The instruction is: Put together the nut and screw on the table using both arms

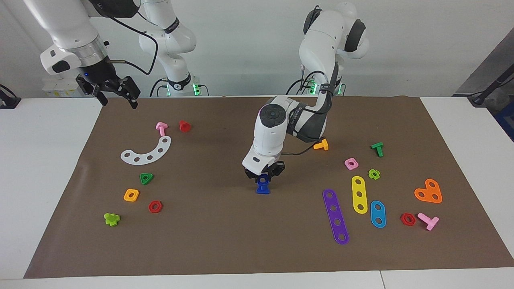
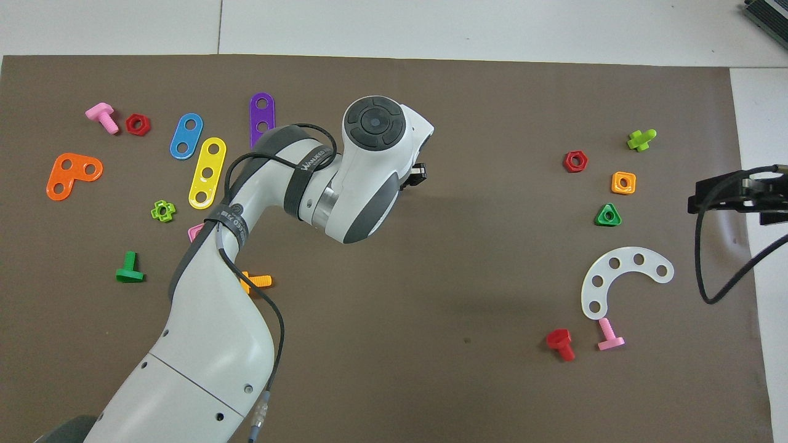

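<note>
White tabletop (image 1: pixel 44 168) frames a big brown mat (image 1: pixel 225 241), and I have plenty of bare mat in the middle band to work with. My left gripper (image 1: pixel 264 176) sits low over the mat's centre, and I see its fingers closed on the screw (image 1: pixel 264 180); the dark-blue piece hangs down from between the fingertips. Directly under it, the nut (image 1: pixel 263 190) lies flat on the mat, and the screw's lower end meets it or nearly so; I cannot tell whether they touch. From overhead the left arm's wrist hides both blue parts.

Around that gripper the mat is open on every side. Toward the left arm's end, the nearest pieces are the orange screw (image 1: pixel 321 145), the pink square nut (image 1: pixel 351 163) and the purple strip (image 1: pixel 335 216), all well apart from the fingers. Toward the right arm's end, the green triangular nut (image 1: pixel 146 178), the orange square nut (image 1: pixel 131 195) and the red hex nut (image 1: pixel 155 206) lie well apart too.

My right gripper (image 1: pixel 119 95) waits in the air over the mat's edge at the right arm's end, fingers spread and holding nothing. Below it, near the mat's corner, are the pink screw (image 1: pixel 161 128) and the white curved strip (image 1: pixel 147 152).
</note>
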`<state>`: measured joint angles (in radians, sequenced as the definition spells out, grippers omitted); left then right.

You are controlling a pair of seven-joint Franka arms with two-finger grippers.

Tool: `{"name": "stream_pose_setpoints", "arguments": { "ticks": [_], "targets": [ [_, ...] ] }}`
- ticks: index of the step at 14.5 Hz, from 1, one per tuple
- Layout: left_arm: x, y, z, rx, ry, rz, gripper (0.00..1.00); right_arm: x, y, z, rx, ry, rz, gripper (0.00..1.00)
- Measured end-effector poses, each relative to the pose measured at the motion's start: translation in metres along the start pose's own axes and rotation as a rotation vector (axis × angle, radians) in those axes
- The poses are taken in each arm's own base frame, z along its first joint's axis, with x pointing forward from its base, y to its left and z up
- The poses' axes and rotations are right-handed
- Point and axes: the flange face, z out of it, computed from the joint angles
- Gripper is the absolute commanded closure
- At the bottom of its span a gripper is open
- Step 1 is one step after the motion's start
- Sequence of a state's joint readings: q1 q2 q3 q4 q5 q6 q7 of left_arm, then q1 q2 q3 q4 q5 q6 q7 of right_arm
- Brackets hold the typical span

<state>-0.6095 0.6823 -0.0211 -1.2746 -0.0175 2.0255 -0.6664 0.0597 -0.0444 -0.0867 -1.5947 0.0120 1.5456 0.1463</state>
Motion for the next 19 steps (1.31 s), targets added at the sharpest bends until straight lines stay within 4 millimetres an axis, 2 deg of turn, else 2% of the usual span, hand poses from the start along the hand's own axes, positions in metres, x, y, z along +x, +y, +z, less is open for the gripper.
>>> {"name": "stream_pose_setpoints", "arguments": {
  "ticks": [9, 11, 12, 14, 15, 17, 19],
  "targets": [
    [0.005, -0.003, 0.011, -0.004, 0.013, -0.007, 0.71, 0.000, -0.001, 0.000, 0.000, 0.000, -0.001, 0.00],
    [0.006, -0.003, 0.012, -0.007, 0.017, -0.007, 0.71, 0.000, -0.001, 0.000, 0.000, 0.000, -0.001, 0.00],
    [0.006, -0.002, 0.012, -0.009, 0.019, -0.007, 0.67, 0.000, -0.001, 0.000, 0.000, 0.000, -0.001, 0.00],
    [0.006, -0.002, 0.013, -0.013, 0.025, -0.007, 0.38, 0.000, -0.001, 0.000, 0.000, 0.000, -0.001, 0.00],
    [0.007, -0.002, 0.013, -0.014, 0.028, -0.007, 0.27, 0.000, -0.001, 0.000, 0.000, 0.000, -0.001, 0.00],
    [0.007, -0.003, 0.014, -0.014, 0.029, -0.008, 0.10, 0.000, -0.001, 0.000, 0.000, 0.000, -0.001, 0.00],
    [0.007, -0.003, 0.017, -0.012, 0.027, -0.008, 0.02, 0.000, -0.001, 0.000, 0.000, 0.000, -0.001, 0.00]
  ]
}}
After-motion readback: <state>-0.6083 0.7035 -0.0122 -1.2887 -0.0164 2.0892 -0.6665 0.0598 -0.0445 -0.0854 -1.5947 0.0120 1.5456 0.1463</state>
